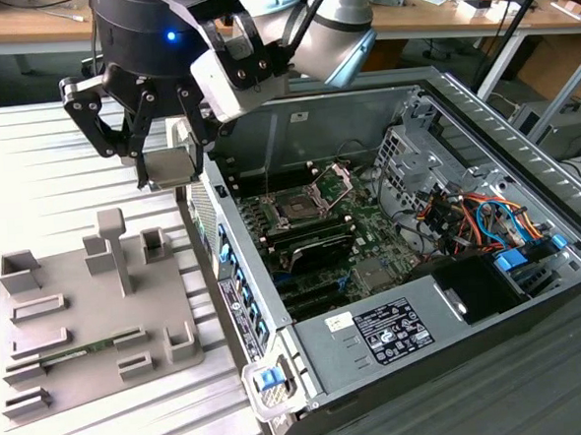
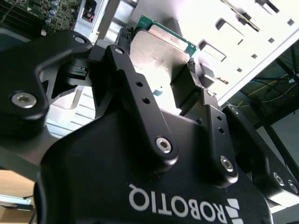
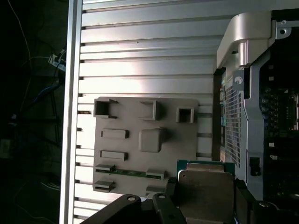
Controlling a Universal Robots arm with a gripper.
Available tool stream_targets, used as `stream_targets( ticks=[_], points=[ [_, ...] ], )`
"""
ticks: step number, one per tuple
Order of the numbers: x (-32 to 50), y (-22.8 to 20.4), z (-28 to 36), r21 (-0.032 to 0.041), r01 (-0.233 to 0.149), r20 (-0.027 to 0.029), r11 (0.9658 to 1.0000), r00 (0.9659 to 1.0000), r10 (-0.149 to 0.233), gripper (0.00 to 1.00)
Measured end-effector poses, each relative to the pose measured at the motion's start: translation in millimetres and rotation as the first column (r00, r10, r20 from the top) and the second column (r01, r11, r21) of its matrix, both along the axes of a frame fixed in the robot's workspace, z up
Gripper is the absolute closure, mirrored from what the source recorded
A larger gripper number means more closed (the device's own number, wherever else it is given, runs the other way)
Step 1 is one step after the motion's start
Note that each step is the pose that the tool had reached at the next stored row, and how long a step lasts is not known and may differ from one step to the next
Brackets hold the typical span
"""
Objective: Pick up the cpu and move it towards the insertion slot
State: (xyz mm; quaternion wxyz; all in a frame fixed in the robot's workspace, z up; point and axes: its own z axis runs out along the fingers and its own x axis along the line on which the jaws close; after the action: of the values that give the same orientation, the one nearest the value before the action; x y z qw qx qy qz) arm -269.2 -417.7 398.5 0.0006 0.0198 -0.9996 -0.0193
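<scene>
At the exterior view's left, grey tray (image 1: 90,318) lies on the ribbed table (image 1: 31,164). Above the tray's far-right corner, gripper (image 1: 161,166) clamps cpu (image 1: 169,166), lifted clear. Right: open computer case (image 1: 524,164), insertion slot (image 1: 298,210) on its green board, well apart from cpu.
</scene>
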Motion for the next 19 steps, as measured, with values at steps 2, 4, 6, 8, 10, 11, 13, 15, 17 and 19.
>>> stream_targets(
  ticks=[2, 4, 6, 8, 10, 11, 13, 15, 17, 19],
  points=[
    [1.7, 0.0, 0.0, 0.0000, 0.000, 0.0000, 1.0000, 1.0000, 0.000, 0.45],
    [3.6, 0.0, 0.0, 0.0001, 0.000, 0.0000, 1.0000, 1.0000, 0.000, 0.45],
    [6.8, 0.0, 0.0, 0.0001, 0.000, 0.0000, 1.0000, 1.0000, 0.000, 0.45],
    [8.9, 0.0, 0.0, 0.0000, 0.000, 0.0000, 1.0000, 1.0000, 0.000, 0.45],
    [10.6, 0.0, 0.0, 0.0000, 0.000, 0.0000, 1.0000, 1.0000, 0.000, 0.45],
    [11.4, 0.0, 0.0, 0.0000, 0.000, 0.0000, 1.0000, 1.0000, 0.000, 0.45],
    [13.0, 0.0, 0.0, 0.0001, 0.000, 0.0000, 1.0000, 1.0000, 0.000, 0.45],
    [14.5, 0.0, 0.0, 0.0001, 0.000, 0.0000, 1.0000, 1.0000, 0.000, 0.45],
    [15.9, 0.0, 0.0, 0.0000, 0.000, 0.0001, 1.0000, 1.0000, 0.000, 0.45],
    [18.7, 0.0, 0.0, 0.0000, 0.000, 0.0000, 1.0000, 1.0000, 0.000, 0.45]
  ],
)
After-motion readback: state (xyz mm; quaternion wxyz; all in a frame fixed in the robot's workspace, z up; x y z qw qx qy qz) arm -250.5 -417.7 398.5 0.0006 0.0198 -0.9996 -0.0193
